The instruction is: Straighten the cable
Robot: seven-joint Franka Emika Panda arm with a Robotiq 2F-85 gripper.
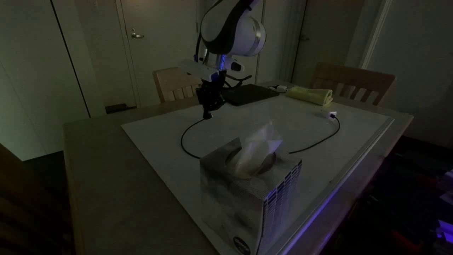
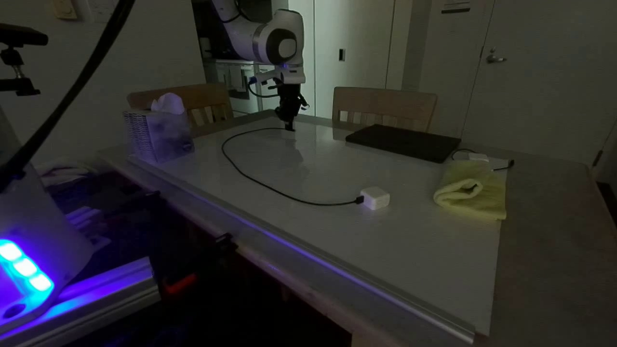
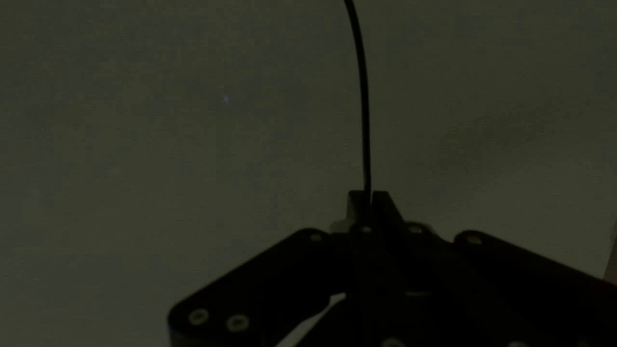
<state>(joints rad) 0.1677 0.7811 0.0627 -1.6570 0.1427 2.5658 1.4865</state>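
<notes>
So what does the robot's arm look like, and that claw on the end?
The arm is whitish, with thick, rounded segments and black patches. In an exterior view, a dark wire curves beside it. The gripper is black, with angular links, pale round screws and narrow, squarish fingertips. Any lettering is too dim to read.

A box (image 1: 233,202) near a corner of the table (image 1: 106,170) hides the middle of the cable (image 1: 315,145) in an exterior view; the box's lowest corner is cropped, its badge (image 1: 242,245) too blurred to read. In the wrist view, the cable runs out at the top, while its pinched stretch is lost in the gripper (image 3: 369,200), cut off below; whether that is the cable's end cannot be told. The arm (image 1: 244,39) is cut off overhead in both exterior views. Beyond the table's far edge, a chair (image 2: 385,99) is hidden below its back.
</notes>
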